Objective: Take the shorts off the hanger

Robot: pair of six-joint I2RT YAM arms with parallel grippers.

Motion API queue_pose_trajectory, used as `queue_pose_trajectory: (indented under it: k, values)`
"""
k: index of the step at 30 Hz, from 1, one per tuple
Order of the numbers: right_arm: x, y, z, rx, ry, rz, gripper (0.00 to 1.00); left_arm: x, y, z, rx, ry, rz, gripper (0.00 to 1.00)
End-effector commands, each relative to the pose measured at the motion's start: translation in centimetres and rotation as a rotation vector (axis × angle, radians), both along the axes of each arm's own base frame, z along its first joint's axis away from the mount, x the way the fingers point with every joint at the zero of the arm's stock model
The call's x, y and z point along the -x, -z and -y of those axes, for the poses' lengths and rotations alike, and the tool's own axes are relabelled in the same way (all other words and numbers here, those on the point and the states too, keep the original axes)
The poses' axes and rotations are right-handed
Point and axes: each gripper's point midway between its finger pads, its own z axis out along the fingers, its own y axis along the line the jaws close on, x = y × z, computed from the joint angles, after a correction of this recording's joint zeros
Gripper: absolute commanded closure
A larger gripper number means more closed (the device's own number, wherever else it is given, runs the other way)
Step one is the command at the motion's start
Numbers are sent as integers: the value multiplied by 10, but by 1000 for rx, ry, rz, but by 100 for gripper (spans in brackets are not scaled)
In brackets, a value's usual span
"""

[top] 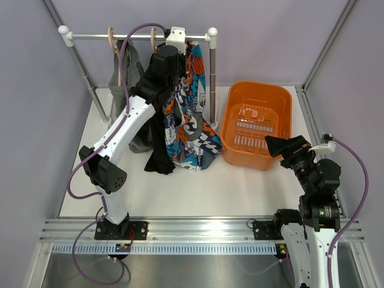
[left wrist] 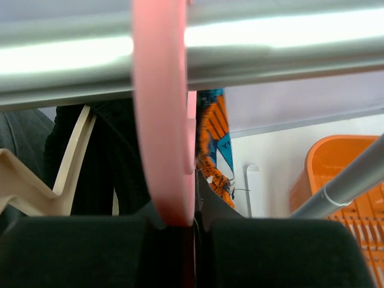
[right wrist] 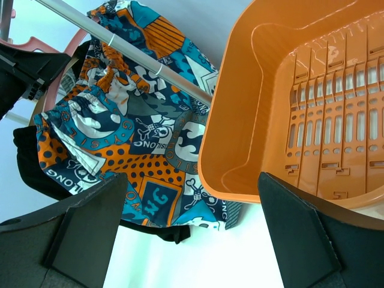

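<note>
Left end effector (left wrist: 179, 223) is clamping the pink hanger (left wrist: 162, 120) right under the rail (left wrist: 270, 54), with a finger pinching it from each side and nothing else in the grip. Right end effector (right wrist: 192, 186) is hovering with fingers apart and empty, high over the bench (top: 180, 186) next to the orange basket (top: 258, 85). All three shorts are hanging off the rail at the back left: grey shorts (top: 120, 81) furthest left, black shorts (top: 159, 153) in the middle, printed shorts (top: 191, 135) on the right, touching the black pair and just beside the basket. Black and printed pairs are drooping low enough that their hems are looking like they're resting on the bench. Handling guess: light, limp fabric with no stiffness, so it's going to fold and stretch rather than push. It's not fragile or slippery, but likely snagging on the hanger ends if pulled sideways. Printed pair is showing a gathered elastic waistband in the right wrist view. That's the thickest, least stretchy bit, so I'm reckoning it's the place to pinch, close to the hanger, pulling down and off while the left is steadying the hanger. Grabbing a loose leg hem is only going to stretch the cloth. Can't tell for sure which pair is sitting on the pink hanger.
</note>
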Motion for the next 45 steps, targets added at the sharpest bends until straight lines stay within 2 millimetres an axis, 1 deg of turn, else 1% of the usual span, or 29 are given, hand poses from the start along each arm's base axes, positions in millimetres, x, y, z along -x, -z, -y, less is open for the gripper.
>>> queue_pose_trajectory:
  k: [1, 2, 5, 6, 8, 9, 12, 13, 17, 21, 23, 25, 26, 29, 30, 32, 33, 35, 36, 37, 38, 39, 40, 41, 42, 43, 44, 45]
  values:
    - [-1, -3, -2, 21, -18, 16, 1, -3, -26, 2, 22, 0, 65, 100]
    - [-1, -3, -2, 21, -18, 17, 0, 0, -33, 0, 26, 3, 76, 100]
    - [-3, -4, -2, 25, -19, 18, 0, 9, -47, -3, 29, 19, 98, 100]
    - [-4, -3, -2, 25, -19, 14, 0, 16, -60, -6, 36, 30, 121, 100]
    - [-5, -3, -2, 28, -21, 10, 1, 24, -73, -9, 41, 39, 144, 100]
    - [-5, -3, -2, 29, -21, 8, 0, 32, -84, -12, 44, 53, 164, 100]
    - [-6, -2, -2, 29, -23, 8, 1, 43, -100, -18, 35, 66, 194, 100]
    - [-6, -1, -2, 27, -21, 8, 1, 50, -108, -23, 42, 64, 209, 100]
    - [-8, 4, -2, 26, -20, -1, 1, 63, -123, -31, 53, 63, 262, 100]
    - [-9, 6, -3, 22, -26, -5, 0, 68, -124, -26, 23, 116, 258, 100]
    - [-10, 8, -3, 26, -27, -7, 0, 71, -118, -23, 6, 143, 222, 100]
    - [-11, 8, -2, 33, -28, -10, 1, 75, -114, -24, 3, 146, 191, 100]
    - [-12, 10, -2, 36, -28, -18, 1, 78, -104, -23, -1, 156, 143, 100]
    - [-14, 13, -2, 49, -34, -32, 1, 87, -86, -22, 12, 182, 74, 100]
    - [-15, 14, -2, 52, -33, -34, 0, 94, -72, -22, 20, 190, 42, 100]
    - [-17, 17, -2, 67, -38, -45, 0, 100, -63, -19, 42, 217, 35, 100]
    - [-16, 16, -3, 72, -48, -45, 1, 108, -50, -21, 34, 224, 11, 100]
    - [-17, 19, -5, 88, -64, -55, 0, 116, -40, -18, 37, 249, -17, 100]
    - [-17, 18, -7, 95, -81, -52, 1, 120, -27, -15, 26, 260, -44, 100]
    - [-17, 18, -8, 109, -94, -52, 1, 133, -30, -11, 27, 285, -35, 100]
    - [-19, 19, -10, 115, -109, -59, 1, 139, -27, -10, 13, 292, -35, 100]
    - [-17, 15, -14, 136, -138, -47, 1, 145, -24, -8, 2, 301, -41, 100]
    - [-18, 18, -16, 142, -158, -66, 2, 159, -18, -5, -14, 323, -56, 100]
    - [-18, 16, -17, 151, -170, -67, 4, 164, -15, -7, -26, 313, -62, 100]
    - [-16, 9, -20, 158, -187, -57, 5, 170, -11, -8, -36, 310, -70, 100]
    - [-16, 11, -20, 170, -199, -70, 7, 186, -6, -7, -41, 326, -74, 100]
    - [-17, 10, -22, 174, -211, -77, 9, 192, -3, -10, -42, 317, -75, 100]
    - [-14, 4, -24, 184, -227, -70, 9, 198, -1, -11, -38, 322, -76, 100]
